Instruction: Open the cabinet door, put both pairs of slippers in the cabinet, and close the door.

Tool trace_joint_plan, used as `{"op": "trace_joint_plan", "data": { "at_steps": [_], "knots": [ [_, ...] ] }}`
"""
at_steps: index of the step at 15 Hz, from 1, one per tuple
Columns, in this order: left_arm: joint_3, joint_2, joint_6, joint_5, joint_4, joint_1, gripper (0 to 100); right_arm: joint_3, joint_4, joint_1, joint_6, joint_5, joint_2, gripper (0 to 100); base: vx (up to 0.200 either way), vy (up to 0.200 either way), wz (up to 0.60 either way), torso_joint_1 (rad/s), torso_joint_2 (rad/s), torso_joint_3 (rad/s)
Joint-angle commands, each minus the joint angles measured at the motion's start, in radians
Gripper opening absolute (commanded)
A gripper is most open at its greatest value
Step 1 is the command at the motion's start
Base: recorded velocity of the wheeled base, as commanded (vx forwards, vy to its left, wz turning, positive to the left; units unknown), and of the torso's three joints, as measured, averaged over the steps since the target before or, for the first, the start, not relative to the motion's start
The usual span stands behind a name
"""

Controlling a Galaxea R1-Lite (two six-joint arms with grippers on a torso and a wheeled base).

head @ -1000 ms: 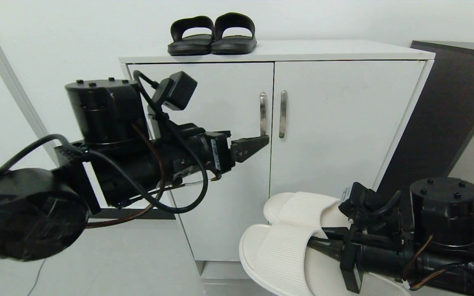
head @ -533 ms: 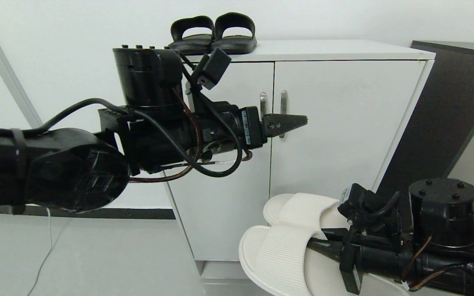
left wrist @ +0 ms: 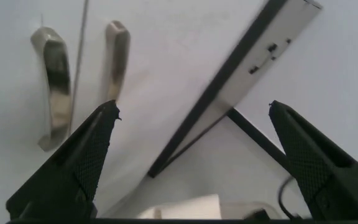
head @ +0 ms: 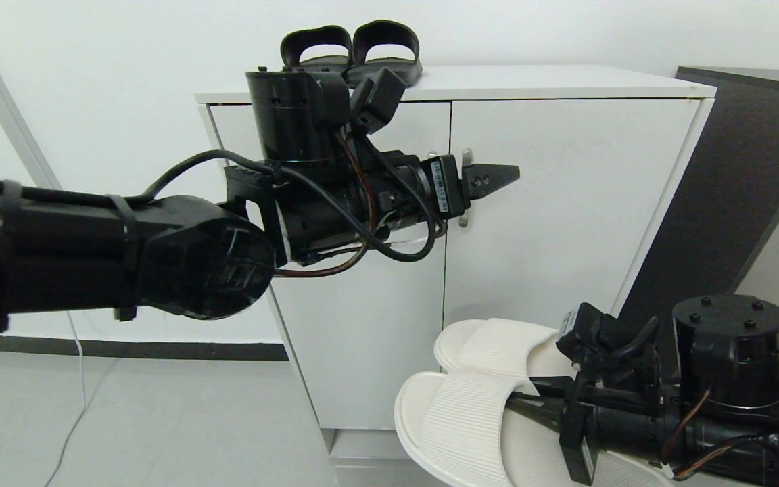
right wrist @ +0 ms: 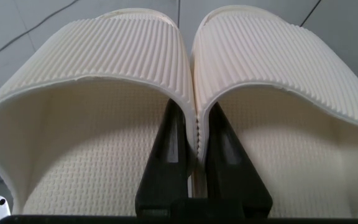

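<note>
Here your left gripper, jaws apart, faces the door handles just ahead, ready to pull; your right gripper pinches both white slippers for stowing.

White cabinet, seemingly silvery handles, black slippers, ribbed cream slippers.

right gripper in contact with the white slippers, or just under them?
Touching. The right wrist view shows the right gripper with one finger inside each of the white slippers, pinching their adjoining inner walls together with no gap.
</note>
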Motion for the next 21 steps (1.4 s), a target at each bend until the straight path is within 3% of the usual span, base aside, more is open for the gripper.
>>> {"op": "trace_joint_plan", "data": {
  "at_steps": [1, 6, 18, 19, 21],
  "knots": [
    [-0.047, 0.047, 0.001, 0.038, 0.000, -0.009, 100, 0.000, -0.001, -0.001, -0.001, 0.000, 0.003, 0, 0.000, 0.000, 0.00, 0.000, 0.00, 0.000],
    [-0.119, 0.070, 0.017, 0.079, 0.072, -0.007, 100, 0.002, -0.001, -0.004, 0.001, -0.001, -0.002, 0, 0.000, 0.000, 0.00, 0.000, 0.00, 0.000],
    [-0.315, 0.183, 0.010, 0.052, 0.178, -0.003, 100, 0.002, -0.001, -0.004, 0.001, -0.001, -0.020, 0, 0.000, 0.000, 0.00, 0.000, 0.00, 0.000],
    [-0.312, 0.186, 0.001, 0.052, 0.178, -0.003, 0, 0.002, -0.001, -0.004, -0.001, -0.001, -0.020, 0, 0.000, 0.000, 0.00, 0.000, 0.00, 0.000],
    [-0.306, 0.179, -0.007, 0.052, 0.178, -0.003, 0, 0.007, -0.001, -0.004, -0.001, -0.001, -0.020, 0, 0.000, 0.000, 0.00, 0.000, 0.00, 0.000]
  ]
}}
